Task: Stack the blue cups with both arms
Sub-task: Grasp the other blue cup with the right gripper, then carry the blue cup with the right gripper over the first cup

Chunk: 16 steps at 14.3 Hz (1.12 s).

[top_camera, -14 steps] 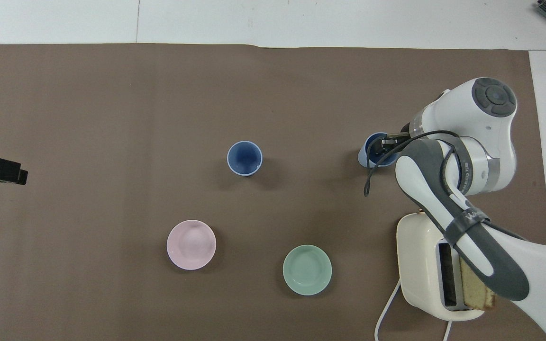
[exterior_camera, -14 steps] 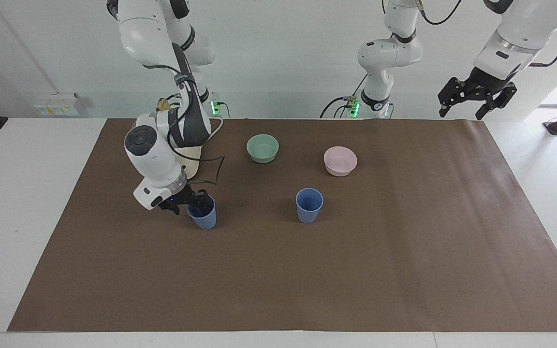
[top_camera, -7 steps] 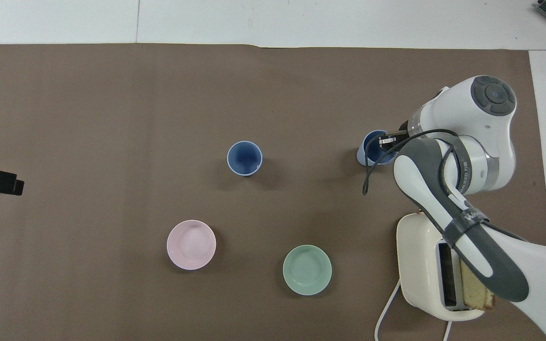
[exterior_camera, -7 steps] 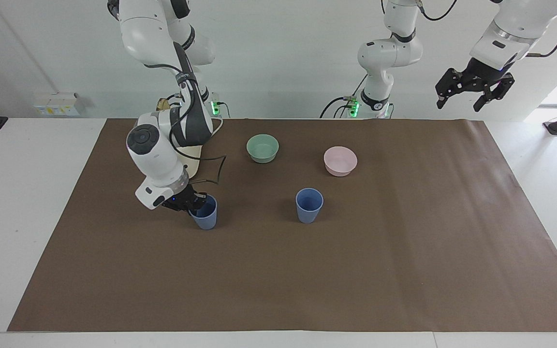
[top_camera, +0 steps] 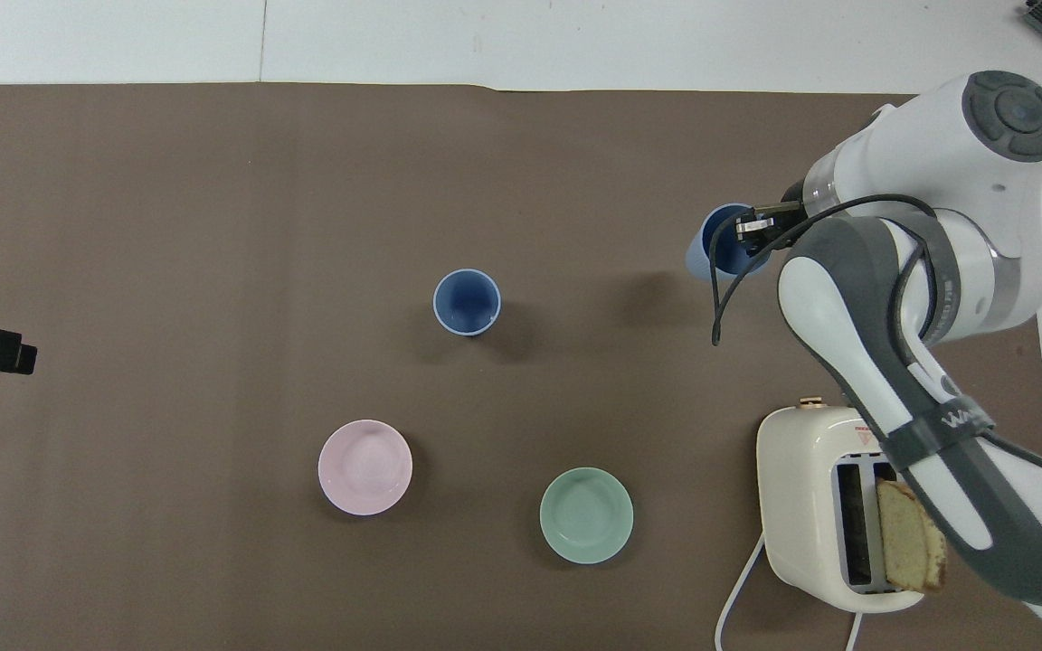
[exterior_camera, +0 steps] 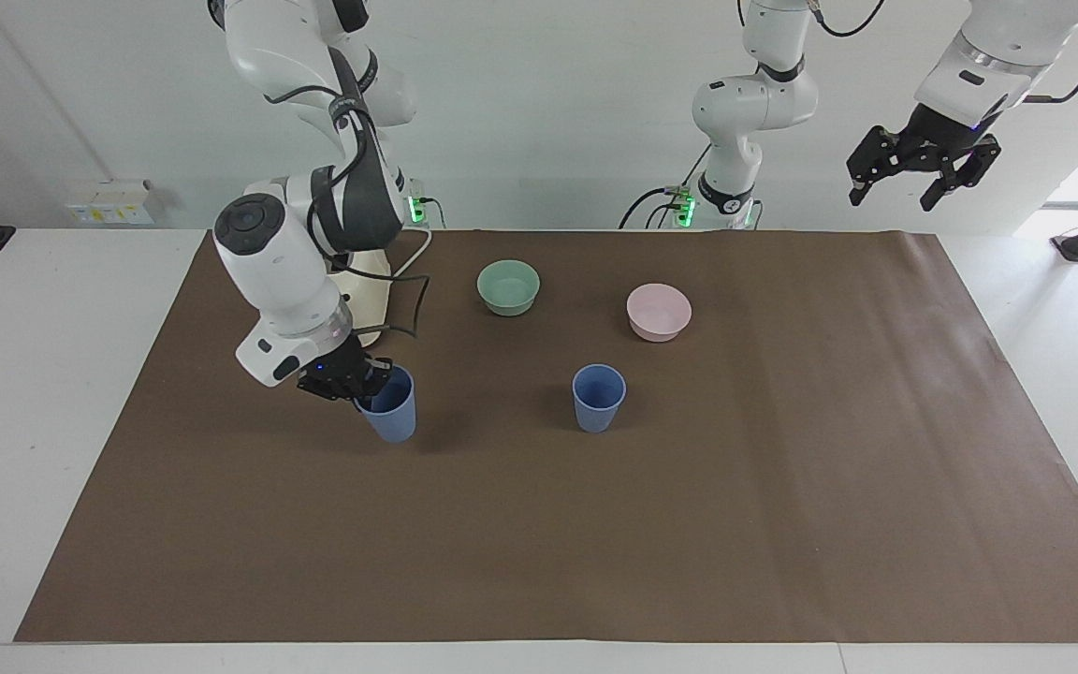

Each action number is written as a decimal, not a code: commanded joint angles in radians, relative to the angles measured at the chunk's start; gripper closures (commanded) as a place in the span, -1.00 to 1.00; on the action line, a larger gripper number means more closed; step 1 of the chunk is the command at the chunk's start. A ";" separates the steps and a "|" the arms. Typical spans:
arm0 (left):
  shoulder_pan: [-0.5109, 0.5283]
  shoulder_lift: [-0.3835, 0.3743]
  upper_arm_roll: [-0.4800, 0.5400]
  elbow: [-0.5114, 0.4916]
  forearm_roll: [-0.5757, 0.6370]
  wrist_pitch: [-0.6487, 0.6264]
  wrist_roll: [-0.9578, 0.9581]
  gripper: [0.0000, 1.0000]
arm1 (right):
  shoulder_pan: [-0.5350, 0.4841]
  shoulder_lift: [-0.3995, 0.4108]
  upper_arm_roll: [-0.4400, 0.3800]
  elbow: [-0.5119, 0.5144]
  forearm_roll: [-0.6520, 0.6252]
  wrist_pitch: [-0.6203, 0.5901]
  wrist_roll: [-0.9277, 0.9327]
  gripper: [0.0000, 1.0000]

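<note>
Lifted since a second ago, the small matte blue plastic tumbler now hangs tilted in the right gripper, clear of the brown paper mat, with its shadow cast apart from it on the mat. The black fingers pinch only the rim wall, one inside the cup's mouth and one outside.

That thin, one-sided hold is the main risk: as I judge it, the tapered cup could swing or slip out during the carry, and its tilt could make it catch on the other rim instead of nesting.

Toward the left arm's end from the gripper, the second blue tumbler stands upright and untouched; a knock there would topple it. Nearer the robots sit the green bowl, the pink bowl and a cream toaster holding a bread slice.

High over the mat's left side, the left gripper waits with fingers spread.
</note>
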 commanded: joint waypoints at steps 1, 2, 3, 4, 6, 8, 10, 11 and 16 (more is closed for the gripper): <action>0.016 -0.001 -0.008 0.009 -0.007 -0.018 0.008 -1.00 | 0.065 0.004 0.009 0.093 -0.006 -0.106 0.117 1.00; 0.017 -0.001 -0.008 0.009 -0.007 -0.018 0.008 -1.00 | 0.090 0.004 0.011 0.127 -0.008 -0.146 0.123 1.00; 0.017 -0.001 -0.006 0.009 -0.007 -0.018 0.008 -1.00 | 0.121 0.005 0.011 0.157 -0.011 -0.174 0.135 1.00; 0.017 -0.001 -0.006 0.009 -0.007 -0.018 0.008 -1.00 | 0.172 0.007 0.006 0.165 -0.023 -0.177 0.196 1.00; 0.014 -0.001 -0.008 0.009 -0.007 -0.018 0.008 -1.00 | 0.226 0.013 0.012 0.197 -0.035 -0.168 0.340 1.00; 0.016 -0.001 -0.008 0.009 -0.007 -0.018 0.008 -1.00 | 0.297 0.018 0.011 0.225 -0.031 -0.165 0.411 1.00; 0.017 -0.001 -0.008 0.009 -0.007 -0.018 0.008 -1.00 | 0.328 0.021 0.019 0.237 -0.028 -0.142 0.447 1.00; 0.016 -0.001 -0.008 0.007 -0.007 -0.018 0.008 -1.00 | 0.337 0.025 0.020 0.237 -0.021 -0.116 0.451 1.00; 0.017 -0.001 -0.008 0.009 -0.007 -0.018 0.008 -1.00 | 0.372 0.103 0.034 0.273 -0.014 -0.037 0.459 1.00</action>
